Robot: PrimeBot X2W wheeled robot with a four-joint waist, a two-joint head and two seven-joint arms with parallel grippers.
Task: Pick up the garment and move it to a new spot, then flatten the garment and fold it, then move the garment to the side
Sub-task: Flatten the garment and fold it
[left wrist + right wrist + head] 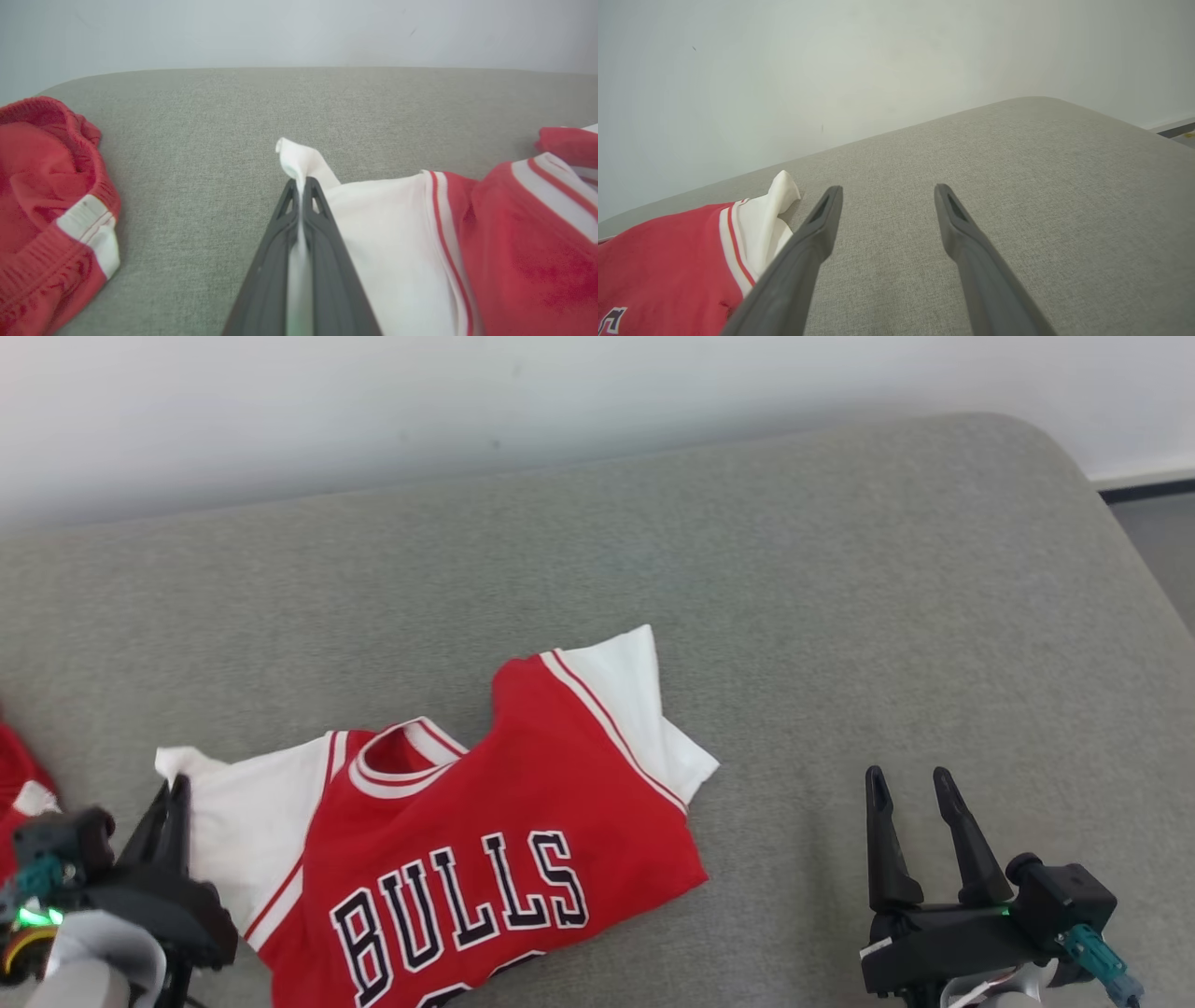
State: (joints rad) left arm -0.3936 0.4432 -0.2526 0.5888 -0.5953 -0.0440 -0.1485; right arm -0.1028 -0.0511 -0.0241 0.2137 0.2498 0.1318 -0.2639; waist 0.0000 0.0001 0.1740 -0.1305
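Garment — a red jersey with white sleeves and black BULLS lettering — lies front-up on the grey upholstered surface, toward 6 o'clock in the head view, collar pointing to 11. Our left gripper is clamped on the tip of the white sleeve at the jersey's 9 o'clock, thin cloth pinched flat between the fingers; we judge this grip is meant to draw the sleeve out and smooth it. Our right gripper hovers at 4 o'clock, fingers spread, holding nothing, well apart from the other sleeve, which curls up softly. The fabric looks limp, the surface coarsely woven. A second red piece bunches at 9 o'clock.
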